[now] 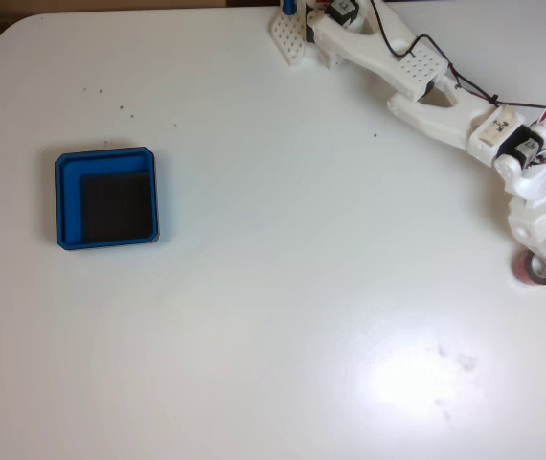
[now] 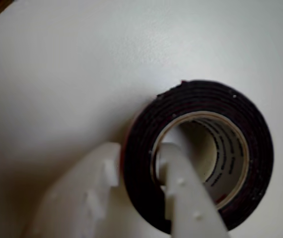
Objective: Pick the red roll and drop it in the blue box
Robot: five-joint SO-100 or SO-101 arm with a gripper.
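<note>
- A plain white table (image 1: 254, 316) with a rounded corner fills the fixed view; the arm (image 1: 426, 91) reaches in from 12 o'clock and stretches toward 3 o'clock.
- The red roll (image 1: 537, 267) lies flat on the table at the far 3 o'clock edge of the fixed view, its hole facing up.
- The gripper (image 2: 139, 166) comes in from 6 o'clock in the wrist view and straddles the roll's (image 2: 201, 153) wall: one finger (image 2: 181, 188) stands inside the hole, the other (image 2: 89, 193) sits outside at about 8 o'clock, touching or nearly so.
- Whether the fingers already pinch the wall or merely flank it, I cannot tell.
- The blue box (image 1: 106, 198) sits well apart at 9 o'clock in the fixed view, black floor bare.
- Judging by this, the coming move hinges on squeezing that wall, then carrying the roll straight across toward 9 o'clock.
</note>
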